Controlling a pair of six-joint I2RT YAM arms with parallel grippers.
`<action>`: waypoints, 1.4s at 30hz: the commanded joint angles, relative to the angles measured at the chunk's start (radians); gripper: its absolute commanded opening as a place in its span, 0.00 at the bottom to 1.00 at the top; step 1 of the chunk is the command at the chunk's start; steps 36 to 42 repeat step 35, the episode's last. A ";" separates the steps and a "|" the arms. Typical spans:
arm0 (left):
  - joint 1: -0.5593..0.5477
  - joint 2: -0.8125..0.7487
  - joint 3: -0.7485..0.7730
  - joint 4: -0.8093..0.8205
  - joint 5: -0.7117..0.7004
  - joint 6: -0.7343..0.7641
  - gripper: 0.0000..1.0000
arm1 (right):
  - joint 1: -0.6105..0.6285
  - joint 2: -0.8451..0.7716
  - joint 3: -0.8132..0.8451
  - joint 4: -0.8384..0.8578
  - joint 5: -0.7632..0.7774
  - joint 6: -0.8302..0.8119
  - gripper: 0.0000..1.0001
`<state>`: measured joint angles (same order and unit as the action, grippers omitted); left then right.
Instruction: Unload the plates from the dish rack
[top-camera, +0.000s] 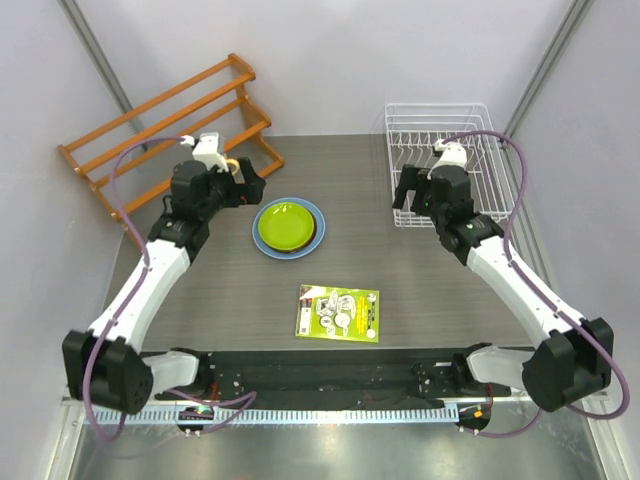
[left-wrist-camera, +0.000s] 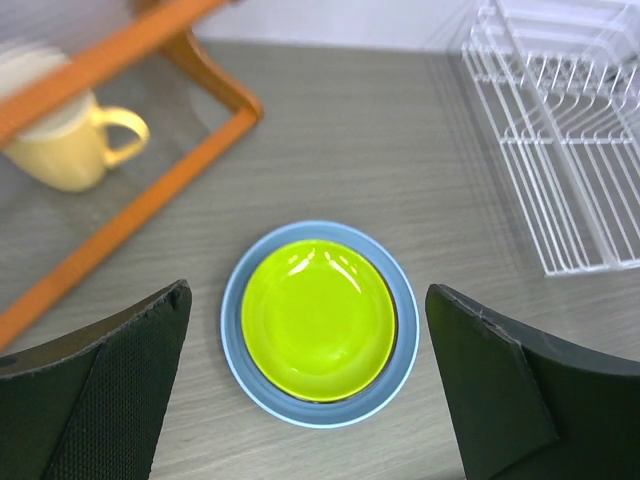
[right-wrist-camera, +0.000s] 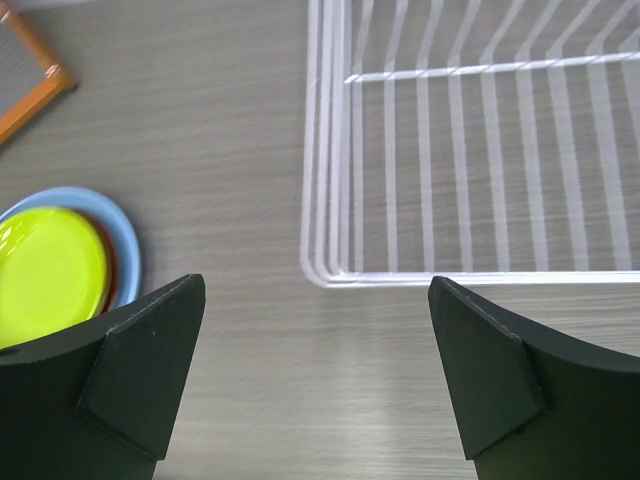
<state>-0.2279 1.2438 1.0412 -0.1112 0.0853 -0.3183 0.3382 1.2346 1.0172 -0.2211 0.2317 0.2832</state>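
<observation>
Plainly, the plates (top-camera: 288, 226) are seen stacked on the table (top-camera: 450, 290), well apart from the dish rack (top-camera: 480, 130), which is set at the table's 1 o'clock corner. The lime green plate (left-wrist-camera: 318, 320) is laid on top, a dark red edge (right-wrist-camera: 110, 270) is glimpsed beneath it, and the light blue plate (left-wrist-camera: 232, 310) is placed at the bottom. The left gripper (top-camera: 245, 183) is held at the stack's 10 o'clock, its jaws spread wide and nothing pinched. The right gripper (top-camera: 415, 195) is poised at the dish rack's 7 o'clock corner, likewise spread and holding nothing. A yellow mug (left-wrist-camera: 70, 140) is kept in the orange wooden rack (top-camera: 170, 125) at 10 o'clock. A green booklet (top-camera: 338, 313) is laid at the stack's 5 o'clock.
</observation>
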 joint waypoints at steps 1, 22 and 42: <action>-0.013 -0.108 0.022 -0.028 -0.078 0.067 1.00 | -0.004 -0.061 0.006 0.019 0.239 -0.097 1.00; -0.077 -0.274 -0.167 0.107 -0.237 0.079 1.00 | -0.004 -0.181 -0.335 0.296 0.388 -0.162 0.99; -0.117 -0.267 -0.205 0.133 -0.329 0.081 0.99 | -0.004 -0.158 -0.368 0.338 0.388 -0.148 1.00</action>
